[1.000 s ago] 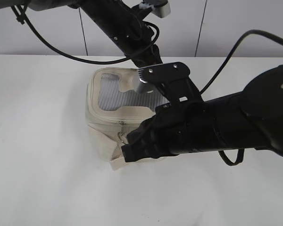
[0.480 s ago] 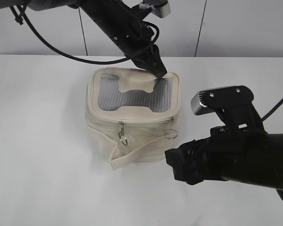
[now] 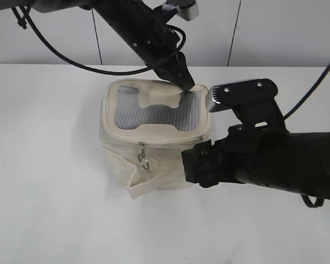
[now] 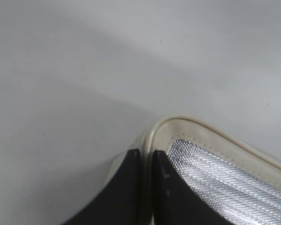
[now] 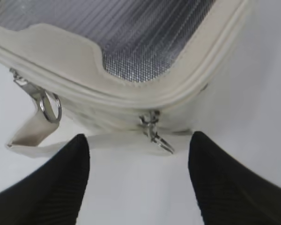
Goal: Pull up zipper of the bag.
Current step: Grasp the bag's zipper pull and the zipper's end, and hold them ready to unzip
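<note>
The cream bag [image 3: 121,146] stands on the white table, its grey ribbed top panel [image 3: 154,116] facing up. My left gripper [image 3: 185,84] is shut on the bag's back right rim; in the left wrist view [image 4: 146,153] the rim [image 4: 201,130] runs between the closed fingers. My right gripper [image 3: 189,165] is open at the bag's front right corner. In the right wrist view [image 5: 139,137] a silver zipper slider [image 5: 152,128] hangs just ahead of the gap between its fingers, untouched. A second slider with a ring pull [image 3: 144,161] hangs on the front, and it also shows in the right wrist view [image 5: 50,106].
The bag's wide cream strap [image 3: 154,181] sticks out loose at the front lower edge. The white table [image 3: 49,181] lies around the bag, with a grey wall [image 3: 275,33] behind it. The right arm's black body [image 3: 280,165] fills the right side.
The right arm lay across the bag's front one second ago, drew back to the lower right, and has now come back to the front right corner, hiding the right ring pull. The left gripper held still.
</note>
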Controlling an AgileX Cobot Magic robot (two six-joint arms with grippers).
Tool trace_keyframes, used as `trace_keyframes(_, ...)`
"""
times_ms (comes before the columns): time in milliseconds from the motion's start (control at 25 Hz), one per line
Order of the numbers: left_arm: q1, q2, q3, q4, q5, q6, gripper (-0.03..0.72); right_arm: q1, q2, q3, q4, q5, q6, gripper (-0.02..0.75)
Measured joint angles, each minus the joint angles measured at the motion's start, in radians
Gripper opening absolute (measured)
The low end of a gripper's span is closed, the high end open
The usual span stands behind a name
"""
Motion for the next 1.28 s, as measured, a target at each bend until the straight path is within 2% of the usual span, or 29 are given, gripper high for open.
trace_keyframes(120, 0.0, 0.0, 0.0, 0.0, 0.0, 0.0, 0.033, -0.012, 0.054, -0.039, -0.004, 0.0, 0.007, 0.502)
trace_keyframes(160, 0.0, 0.0, 0.0, 0.0, 0.0, 0.0, 0.033, -0.015, 0.073, -0.049, -0.003, -0.001, 0.008, 0.47)
trace_keyframes(200, 0.0, 0.0, 0.0, 0.0, 0.0, 0.0, 0.033, -0.016, 0.088, -0.055, -0.001, -0.005, 0.01, 0.417)
trace_keyframes(280, 0.0, 0.0, 0.0, 0.0, 0.0, 0.0, 0.033, -0.017, 0.102, -0.059, 0.002, -0.005, 0.012, 0.179)
trace_keyframes(320, 0.0, 0.0, 0.0, 0.0, -0.001, 0.0, 0.033, -0.017, 0.103, -0.059, 0.003, 0.0, 0.012, 0.096)
trace_keyframes(400, 0.0, 0.0, 0.0, 0.001, -0.001, 0.0, 0.033, -0.017, 0.103, -0.06, 0.001, 0.017, 0.012, 0.023)
trace_keyframes(920, 0.0, 0.0, 0.0, -0.001, 0.006, 0.0, 0.033, 0.021, 0.106, -0.116, -0.044, 0.155, 0.016, 0.012)
trace_keyframes(1280, 0.002, 0.0, 0.0, -0.008, 0.005, 0.0, 0.033, 0.029, 0.27, -0.352, -0.067, 0.304, 0.017, 0.012)
